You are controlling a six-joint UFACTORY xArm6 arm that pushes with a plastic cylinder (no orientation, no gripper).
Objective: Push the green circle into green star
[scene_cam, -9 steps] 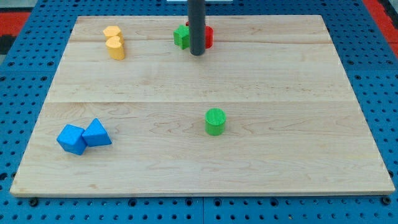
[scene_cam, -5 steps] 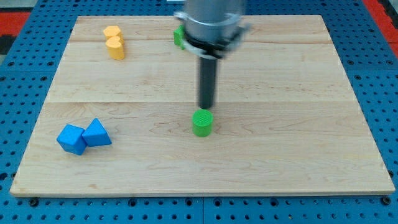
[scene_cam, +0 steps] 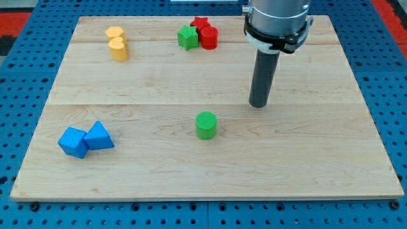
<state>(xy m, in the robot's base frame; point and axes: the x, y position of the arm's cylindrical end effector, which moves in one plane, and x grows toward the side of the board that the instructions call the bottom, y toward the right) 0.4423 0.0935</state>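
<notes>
The green circle (scene_cam: 206, 124) stands on the wooden board a little below its middle. The green star (scene_cam: 187, 37) sits near the view's top, touching two red blocks (scene_cam: 206, 34) on its right. My tip (scene_cam: 257, 104) rests on the board to the upper right of the green circle, apart from it by about a block's width. The rod rises from the tip toward the view's top.
Two yellow blocks (scene_cam: 117, 43) sit together at the upper left. A blue cube (scene_cam: 73, 142) and a blue triangle (scene_cam: 99, 135) touch each other at the lower left. The board (scene_cam: 331, 146) lies on a blue pegboard.
My tip came down from beside the green star to the green circle, which slid a little left. The tip has since moved right, away from the circle.
</notes>
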